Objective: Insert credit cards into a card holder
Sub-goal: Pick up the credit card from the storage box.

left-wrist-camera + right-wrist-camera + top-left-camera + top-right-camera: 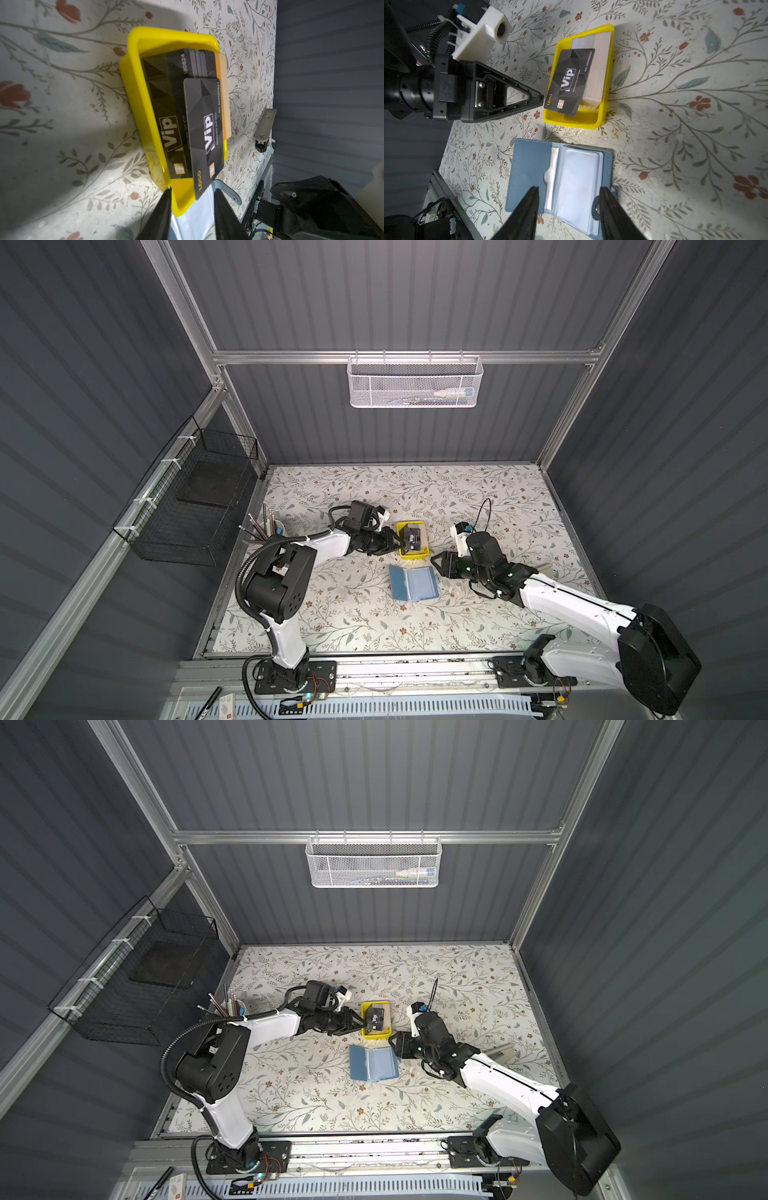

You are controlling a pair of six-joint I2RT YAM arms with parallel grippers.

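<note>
Two hands are sharing the job, and we are judging the step in hand to be the pick-up of a card. Our left hand (pixel 193 190) is standing partly open at the end of the yellow tray (pixel 571 122), gripping nothing that we can make out. The top card (pixel 571 81) is lying skewed on the stack of credit cards (pixel 598 68), its corner poking between the jaws (whether a finger is already touching it, the views are not showing clearly). Our right hand (pixel 569 189) is hovering empty, jaws well apart, over the card holder (pixel 529 166), which is lying spread open on the table (pixel 695 145) just beside the tray, clear sleeves (pixel 579 176) facing up. Next we are probably needing to close on the card's edge, lift it and steer it into a sleeve mouth. The floral-printed table is sitting inside dark ribbed walls (pixel 415 302), with a white mesh basket (pixel 413 383) hanging on the back rail.
</note>
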